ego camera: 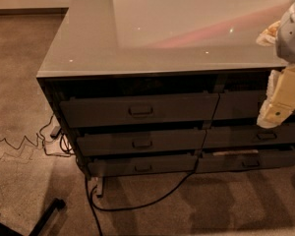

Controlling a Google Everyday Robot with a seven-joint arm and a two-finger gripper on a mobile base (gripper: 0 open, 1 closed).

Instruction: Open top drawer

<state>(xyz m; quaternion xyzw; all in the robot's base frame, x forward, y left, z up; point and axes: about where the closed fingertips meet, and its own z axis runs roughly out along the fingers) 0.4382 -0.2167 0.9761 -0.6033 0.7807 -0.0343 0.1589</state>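
Top drawer [98, 111] — upper left of the cabinet front, just beneath the glossy tabletop [88, 58], apparently shut. Judged rigid and free-sliding, of moderate weight; grasp at the small central metal pull [141, 111]. Gripper [278, 102] — right edge, well apart from the pull; fully open and empty.
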